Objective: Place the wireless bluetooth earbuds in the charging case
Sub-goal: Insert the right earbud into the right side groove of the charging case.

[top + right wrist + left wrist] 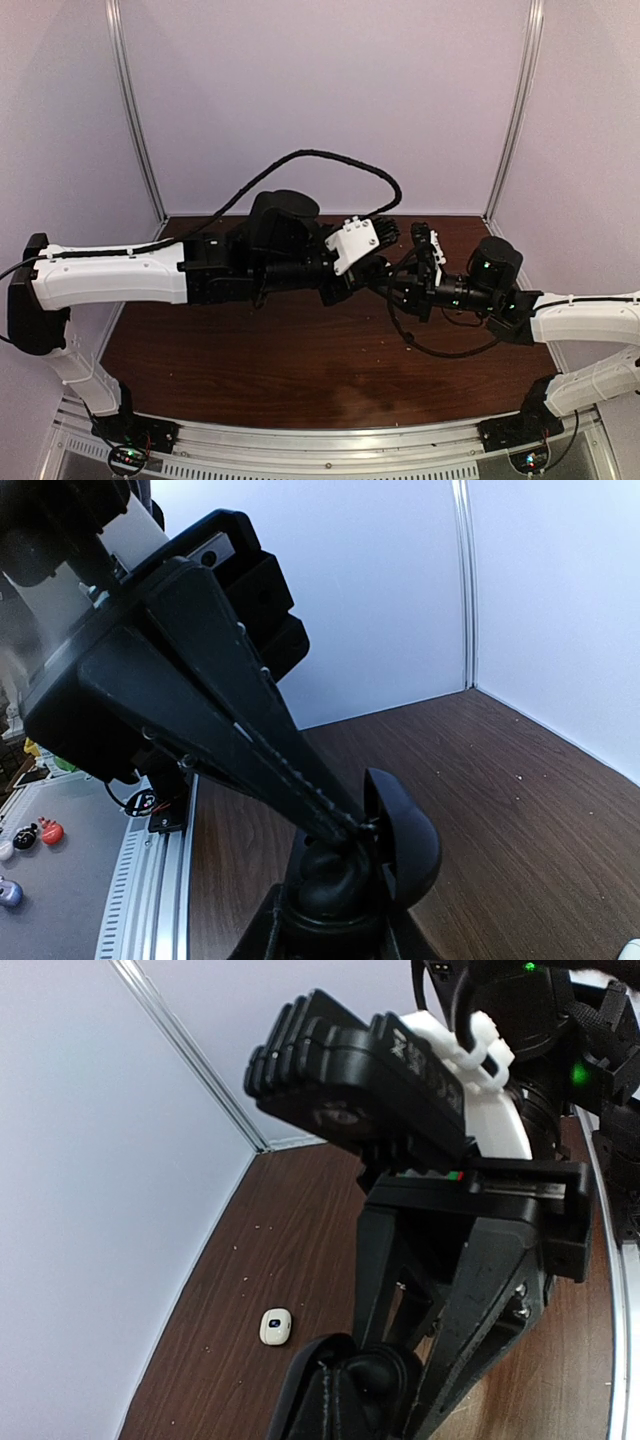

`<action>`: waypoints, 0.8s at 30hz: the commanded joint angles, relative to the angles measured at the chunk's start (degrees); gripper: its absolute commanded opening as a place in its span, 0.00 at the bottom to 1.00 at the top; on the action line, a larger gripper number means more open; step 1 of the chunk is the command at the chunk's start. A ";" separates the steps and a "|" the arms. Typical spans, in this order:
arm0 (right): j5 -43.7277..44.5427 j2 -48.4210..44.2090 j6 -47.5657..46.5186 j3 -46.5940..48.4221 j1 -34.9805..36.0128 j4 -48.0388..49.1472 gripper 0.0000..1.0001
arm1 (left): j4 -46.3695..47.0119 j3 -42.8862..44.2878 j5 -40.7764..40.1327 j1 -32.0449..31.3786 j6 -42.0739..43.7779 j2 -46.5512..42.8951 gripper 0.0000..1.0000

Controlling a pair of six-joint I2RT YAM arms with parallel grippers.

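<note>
Both grippers meet above the middle of the table. My right gripper (398,290) is shut on a round black charging case (405,845) with its lid hinged open; its fingers (385,1260) spread to the case's sides. The case also shows in the left wrist view (375,1380). My left gripper (376,268) is shut, and its fingertips (335,820) reach down into the case's open well. No earbud sits between the tips. A small white rounded case (275,1327) with a dark spot lies on the table near the wall. No black earbud shows.
The brown wooden table (300,360) is walled by pale panels behind and at both sides. A metal rail (150,880) runs along the near edge. A white sliver (632,948) shows at the right wrist view's corner. Small coloured items (45,830) lie beyond the rail.
</note>
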 commanded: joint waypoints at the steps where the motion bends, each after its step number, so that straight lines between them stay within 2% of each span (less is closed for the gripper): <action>1: 1.72 -2.38 -1.03 1.23 -0.89 4.90 0.00 | -4.71 -1.56 7.77 -1.57 1.29 -0.74 0.00; 13: -2.58 -2.12 -2.80 1.65 -1.51 6.08 0.00 | -8.58 -1.50 16.32 -1.62 2.31 -0.66 0.00; 24: -3.21 -2.87 -5.21 1.00 -1.50 4.29 0.00 | -9.83 -1.04 12.59 -0.04 0.90 -2.04 0.00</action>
